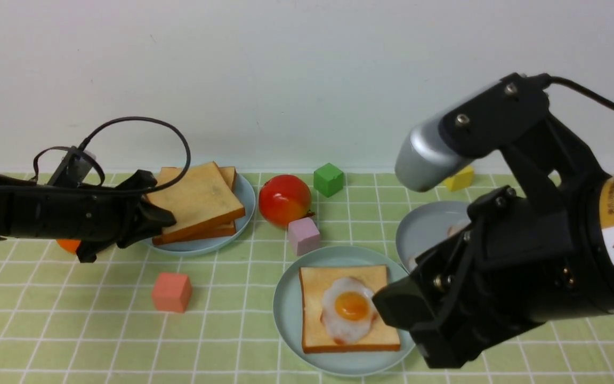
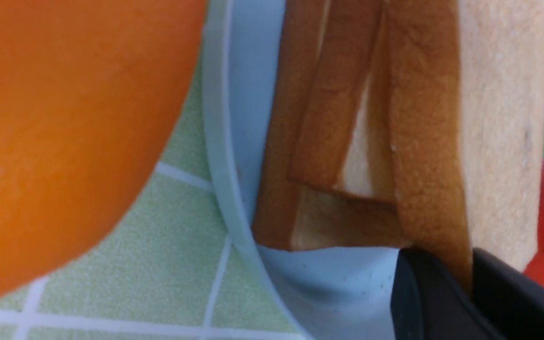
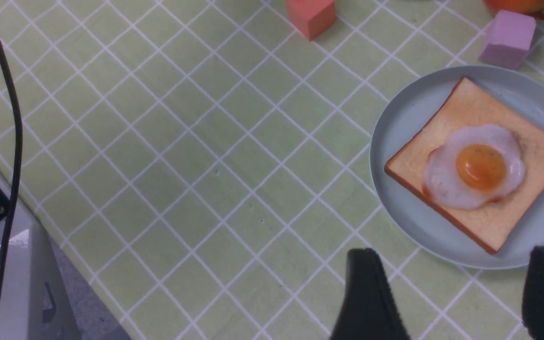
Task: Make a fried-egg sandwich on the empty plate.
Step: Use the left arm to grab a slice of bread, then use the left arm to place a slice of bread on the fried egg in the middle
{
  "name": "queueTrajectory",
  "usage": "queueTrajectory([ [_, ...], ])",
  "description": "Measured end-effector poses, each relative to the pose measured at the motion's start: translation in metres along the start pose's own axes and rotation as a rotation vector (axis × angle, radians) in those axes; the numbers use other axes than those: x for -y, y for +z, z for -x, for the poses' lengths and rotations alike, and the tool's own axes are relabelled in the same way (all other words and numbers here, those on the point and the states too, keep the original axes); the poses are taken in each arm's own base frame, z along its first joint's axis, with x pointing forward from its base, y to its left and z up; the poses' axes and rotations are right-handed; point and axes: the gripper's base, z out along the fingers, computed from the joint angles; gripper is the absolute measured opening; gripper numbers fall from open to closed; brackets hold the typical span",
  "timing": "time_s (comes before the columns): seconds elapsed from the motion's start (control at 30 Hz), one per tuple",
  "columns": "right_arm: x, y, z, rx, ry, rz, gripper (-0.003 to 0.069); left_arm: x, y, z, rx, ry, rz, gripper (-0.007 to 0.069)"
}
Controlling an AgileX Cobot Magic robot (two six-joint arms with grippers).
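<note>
Black left gripper [image 1: 159, 220], held at a slant, pinches the top toast slice [image 1: 198, 198].

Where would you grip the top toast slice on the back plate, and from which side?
By its left crust edge, coming from the robot's left. The top toast slice is thin and flat, and that edge stands clear of the slices beneath; the left gripper pinches it there.

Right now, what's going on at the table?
The left tool is clamped on the edge of the top toast slice of the stack on the light blue plate. On the teal plate, a bottom toast slice already carries the fried egg. The right tool hangs open beside that plate, holding nothing. The sandwich lacks only its top slice.
</note>
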Motion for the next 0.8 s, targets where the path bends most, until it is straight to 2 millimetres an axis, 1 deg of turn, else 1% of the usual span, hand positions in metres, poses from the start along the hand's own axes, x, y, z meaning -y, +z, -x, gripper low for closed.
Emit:
queueTrajectory([
  [0.07,0.000,0.000,0.000,0.001,0.000,0.000,0.0444,0.003,-0.004,0.001,-0.006,0.017,-0.015,0.0064],
  [0.13,0.000,0.000,0.000,0.001,-0.001,-0.001,0.0443,0.014,-0.017,0.002,-0.011,0.060,-0.057,0.0064],
  [0.17,0.000,0.000,0.000,0.001,-0.001,-0.001,0.0443,0.016,-0.018,0.002,-0.014,0.064,-0.064,0.0064],
  [0.23,0.001,0.000,0.000,0.004,-0.006,-0.008,0.0443,0.037,-0.036,0.001,-0.018,0.114,-0.132,0.0064],
  [0.3,0.002,0.000,0.001,0.014,-0.021,-0.023,0.0443,0.059,-0.051,-0.007,-0.040,0.162,-0.204,0.0064],
  [0.33,0.002,0.000,0.001,0.015,-0.021,-0.025,0.0443,0.061,-0.053,-0.009,-0.045,0.166,-0.214,0.0064],
  [0.37,0.004,0.000,0.002,0.019,-0.030,-0.041,0.0443,0.074,-0.060,-0.019,-0.056,0.197,-0.247,0.0064],
  [0.43,0.005,0.000,0.002,0.024,-0.010,-0.057,0.0432,0.091,-0.066,-0.040,-0.079,0.238,-0.290,0.0064],
  [0.47,0.006,0.000,0.003,0.028,-0.001,-0.065,0.0421,0.098,-0.068,-0.053,-0.096,0.262,-0.307,0.0064],
  [0.5,0.006,0.000,0.003,0.028,0.004,-0.067,0.0413,0.100,-0.068,-0.055,-0.099,0.267,-0.312,0.0064],
  [0.53,0.007,0.000,0.003,0.033,0.020,-0.077,0.0367,0.107,-0.066,-0.078,-0.151,0.298,-0.336,0.0064],
  [0.6,0.008,0.000,0.003,0.038,0.031,-0.086,0.0295,0.109,-0.061,-0.099,-0.209,0.313,-0.342,0.0064],
  [0.63,0.008,0.000,0.003,0.039,0.036,-0.089,0.0237,0.109,-0.057,-0.110,-0.242,0.315,-0.342,0.0064],
  [0.73,0.009,0.000,0.003,0.040,0.053,-0.093,0.0046,0.105,-0.044,-0.133,-0.289,0.314,-0.312,0.0064],
  [0.77,0.008,0.000,0.003,0.040,0.058,-0.092,0.0009,0.104,-0.039,-0.138,-0.295,0.315,-0.303,0.0064],
  [0.8,0.008,0.000,0.003,0.040,0.060,-0.092,-0.0003,0.105,-0.037,-0.140,-0.293,0.317,-0.302,0.0064],
])
